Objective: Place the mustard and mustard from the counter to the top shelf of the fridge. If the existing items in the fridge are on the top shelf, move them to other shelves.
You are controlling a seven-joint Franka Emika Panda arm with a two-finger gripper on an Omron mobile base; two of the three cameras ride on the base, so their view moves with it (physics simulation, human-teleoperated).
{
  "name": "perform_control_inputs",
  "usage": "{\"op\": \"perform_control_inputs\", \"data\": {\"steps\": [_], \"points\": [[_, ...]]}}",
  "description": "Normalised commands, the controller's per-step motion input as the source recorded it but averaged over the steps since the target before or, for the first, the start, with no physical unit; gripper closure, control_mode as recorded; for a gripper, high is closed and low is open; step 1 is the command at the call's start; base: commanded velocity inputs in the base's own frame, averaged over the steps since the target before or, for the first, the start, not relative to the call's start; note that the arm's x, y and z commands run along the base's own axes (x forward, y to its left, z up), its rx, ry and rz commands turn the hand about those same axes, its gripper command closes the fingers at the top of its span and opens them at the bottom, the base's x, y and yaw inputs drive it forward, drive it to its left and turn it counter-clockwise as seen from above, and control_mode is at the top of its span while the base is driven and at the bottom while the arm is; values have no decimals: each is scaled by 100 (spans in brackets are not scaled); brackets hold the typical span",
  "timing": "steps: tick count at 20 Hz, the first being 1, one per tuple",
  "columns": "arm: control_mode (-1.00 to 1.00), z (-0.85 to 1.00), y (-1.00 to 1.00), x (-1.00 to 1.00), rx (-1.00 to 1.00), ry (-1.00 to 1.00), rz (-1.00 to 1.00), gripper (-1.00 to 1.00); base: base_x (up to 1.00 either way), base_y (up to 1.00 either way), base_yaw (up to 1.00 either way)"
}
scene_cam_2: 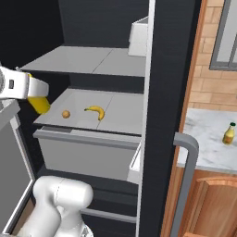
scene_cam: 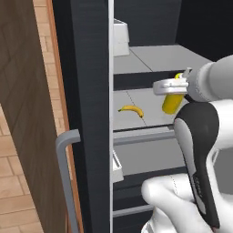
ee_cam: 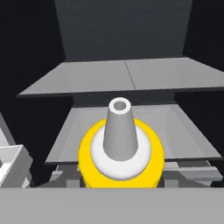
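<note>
Left base view, left to right: the grey bar handle of the fridge stands at lower left; the banana lies mid-frame on the second shelf; at centre right the hand is clamped on the yellow squeeze bottle, carried tilted at the shelf's front edge. The top shelf, upper right, is its likely goal, so the bottle probably has to rise before it can be set down.

Right base view, left to right: the hand and bottle sit at the left edge; a small orange fruit and the banana rest apart on the second shelf, so neither seems to need moving. At far right the amber bottle stands on the marbled table. The fruit and the amber bottle appear here and not in the left view.

Hand view: the bottle's pale nozzle points at the camera at lower centre, with the top shelf across the upper half.
</note>
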Motion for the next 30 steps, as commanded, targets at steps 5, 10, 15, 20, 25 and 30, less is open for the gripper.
{"op": "perform_control_inputs", "data": {"steps": [5,10,15,20,25,30], "points": [[-100,66,-21,99,9,-3,-1,100,0,0,0],[-100,35,-6,100,5,-2,0,100,0,0,0],[-100,5,0,100,0,0,-1,100,0,0,0],[-100,0,0,100,0,5,0,100,0,0,0],[-100,-7,0,100,0,6,0,100,0,0,0],[-100,-14,0,93,0,6,0,100,0,0,0]]}}
